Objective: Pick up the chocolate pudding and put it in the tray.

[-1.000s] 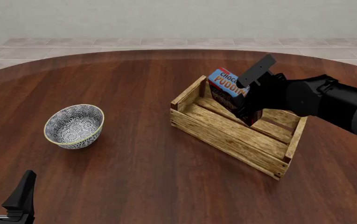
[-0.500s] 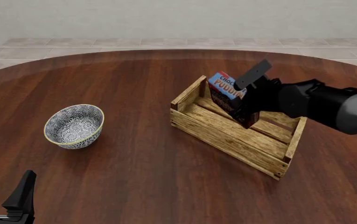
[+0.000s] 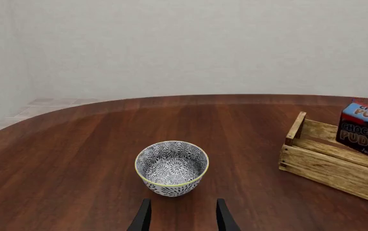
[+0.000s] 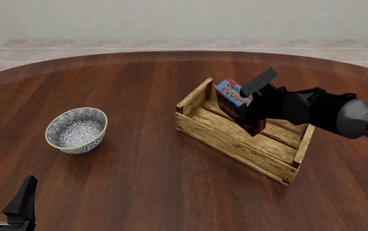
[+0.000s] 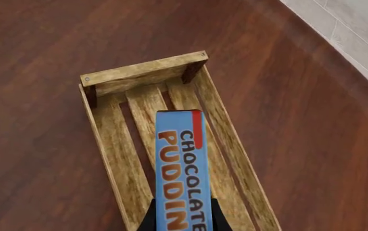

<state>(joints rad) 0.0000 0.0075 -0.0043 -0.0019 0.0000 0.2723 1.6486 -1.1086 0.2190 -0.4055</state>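
Observation:
The chocolate pudding (image 4: 231,95) is a small carton with a light-blue top and red lettering. My right gripper (image 4: 253,118) is shut on it and holds it tilted, with its lower end down inside the tray (image 4: 235,142), a light wooden slat crate. I cannot tell whether the carton touches the slats. In the right wrist view the pudding (image 5: 182,168) sits between the fingers, over the tray (image 5: 145,71). My left gripper (image 4: 4,202) is open and empty at the near left edge. Its wrist view shows the left gripper (image 3: 182,219), the tray (image 3: 328,166) and the pudding (image 3: 365,127).
A round blue-white patterned bowl (image 4: 76,130) stands on the dark wooden table (image 4: 139,183), left of the tray. In the left wrist view the bowl (image 3: 171,167) is just ahead of the open fingers. A tiled floor lies beyond the table's far edge.
My right gripper has lowered the pudding deeper into the tray and the right arm has moved a little to the left. The left arm and the bowl have not moved.

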